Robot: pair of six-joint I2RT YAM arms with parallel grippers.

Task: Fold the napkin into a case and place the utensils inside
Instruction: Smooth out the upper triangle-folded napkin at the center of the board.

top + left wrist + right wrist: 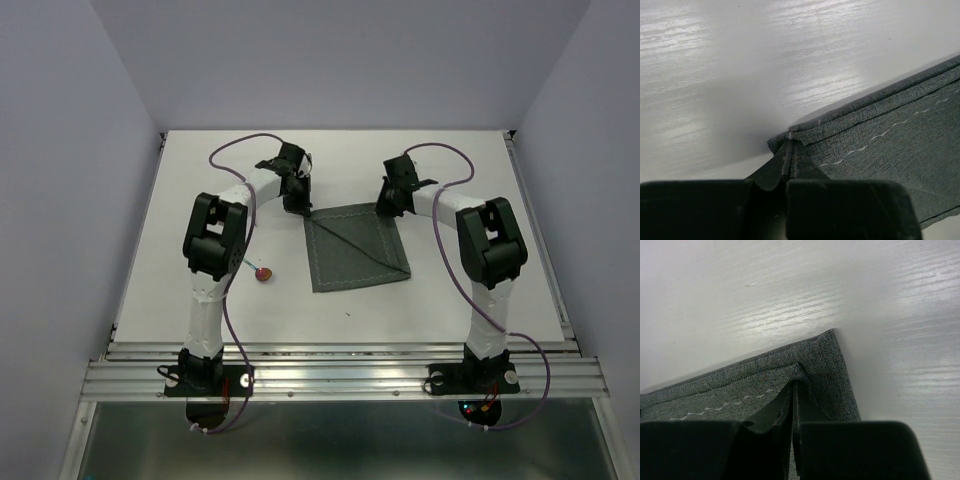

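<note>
The napkin (355, 250) lies flat on the table (450, 160), a dark grey square with pale stitching along its hem and a diagonal crease. Its two far corners are each pinched: the left gripper (791, 145) is clenched on the far-left corner, and the right gripper (796, 375) on the far-right one, where the cloth puckers at the fingertips. Holding both ends of one edge looks meant to carry that edge over evenly for a fold, while the red-bowled spoon (264, 273) waits well apart, nearer the bases and left of the left gripper.
</note>
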